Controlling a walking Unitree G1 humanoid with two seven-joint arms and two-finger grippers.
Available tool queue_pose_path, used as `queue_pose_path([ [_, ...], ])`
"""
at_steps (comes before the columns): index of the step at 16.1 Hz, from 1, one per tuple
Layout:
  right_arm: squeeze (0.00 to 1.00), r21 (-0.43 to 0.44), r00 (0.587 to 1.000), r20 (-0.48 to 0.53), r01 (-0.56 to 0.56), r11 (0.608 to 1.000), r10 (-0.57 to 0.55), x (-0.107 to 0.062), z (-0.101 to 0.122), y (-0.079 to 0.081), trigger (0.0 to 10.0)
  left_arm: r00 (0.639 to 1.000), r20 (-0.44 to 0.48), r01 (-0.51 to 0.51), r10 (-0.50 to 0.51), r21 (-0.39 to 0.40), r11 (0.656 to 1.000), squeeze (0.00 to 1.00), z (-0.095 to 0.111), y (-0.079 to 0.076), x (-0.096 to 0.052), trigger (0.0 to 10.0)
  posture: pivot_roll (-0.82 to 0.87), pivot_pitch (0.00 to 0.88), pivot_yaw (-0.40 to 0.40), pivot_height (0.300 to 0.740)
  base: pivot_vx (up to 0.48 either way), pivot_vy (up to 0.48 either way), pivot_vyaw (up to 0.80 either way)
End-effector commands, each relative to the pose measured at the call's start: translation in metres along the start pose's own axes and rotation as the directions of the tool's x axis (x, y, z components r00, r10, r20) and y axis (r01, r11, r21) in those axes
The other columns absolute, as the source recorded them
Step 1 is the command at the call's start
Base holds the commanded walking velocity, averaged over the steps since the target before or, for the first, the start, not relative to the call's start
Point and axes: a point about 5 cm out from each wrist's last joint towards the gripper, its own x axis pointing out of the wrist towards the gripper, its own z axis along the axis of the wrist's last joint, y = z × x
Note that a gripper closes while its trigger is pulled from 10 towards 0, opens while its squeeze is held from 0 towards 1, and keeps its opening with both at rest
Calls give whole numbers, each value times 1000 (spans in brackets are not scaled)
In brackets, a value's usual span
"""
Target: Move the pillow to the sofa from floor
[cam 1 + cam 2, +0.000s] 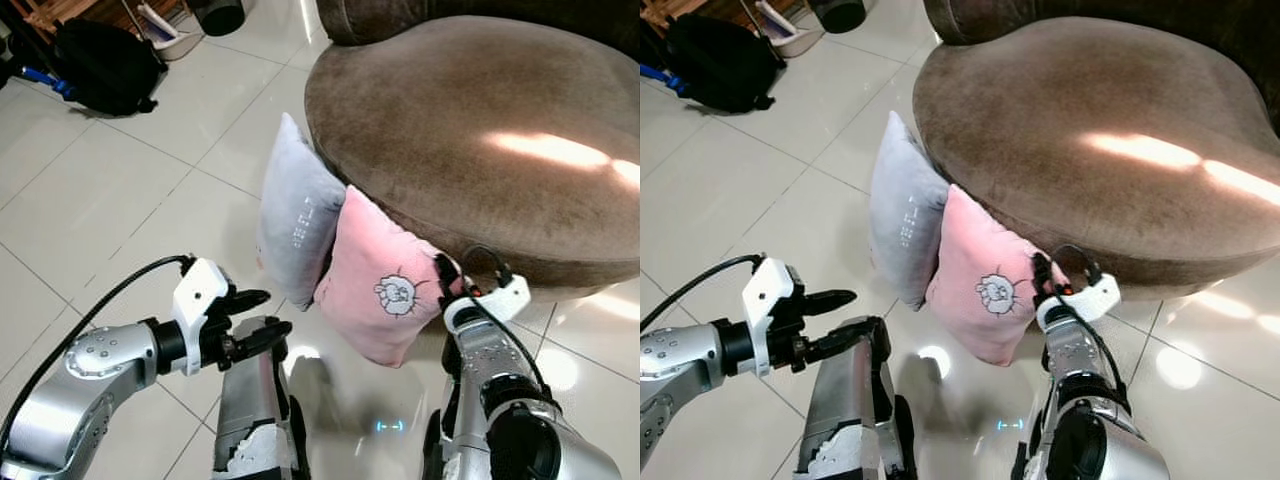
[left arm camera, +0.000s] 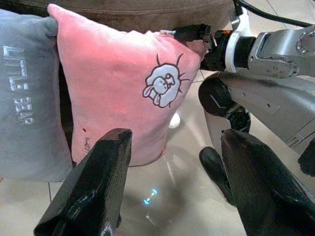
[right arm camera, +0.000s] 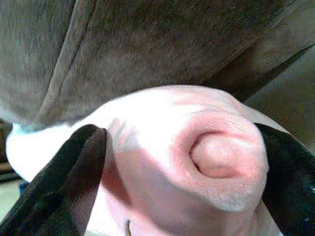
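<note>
Our right tool (image 1: 443, 272) is open around the top corner of the pink pillow (image 1: 378, 280), which stands on the floor (image 1: 110, 200) leaning against the sofa (image 1: 470, 130) front, just beside a grey pillow (image 1: 295, 215). Our left tool (image 1: 255, 315) hangs released nearby. The risk, we judge: a corner pinch (thin fabric only) may slip as we lift, or the pillow may drag its grey neighbour over.

Grey pillow (image 1: 295, 215) and sofa (image 1: 470, 130) crowd the pink pillow (image 1: 380, 280); open tile (image 1: 120, 200) probably toward us.
</note>
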Motion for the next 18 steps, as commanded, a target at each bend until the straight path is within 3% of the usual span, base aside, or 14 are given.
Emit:
queue_pose_path([
  [1,0,-28,997,-74,11,1000,-13,-5,-18,-7,1059,1000,-28,5,-6,-10,1000,0,-4,-1,-3,10000,233,291,182,502,0,0,0],
  [2,0,-28,997,-79,3,1000,-5,-5,-19,-7,0,1000,-29,8,-8,-8,1000,0,-4,-1,-2,10000,232,289,182,502,0,0,0],
  [18,0,-66,997,-73,-20,998,16,-5,-13,-7,0,1000,-26,-4,4,-8,1000,0,-7,0,5,10000,219,260,171,502,0,0,0],
])
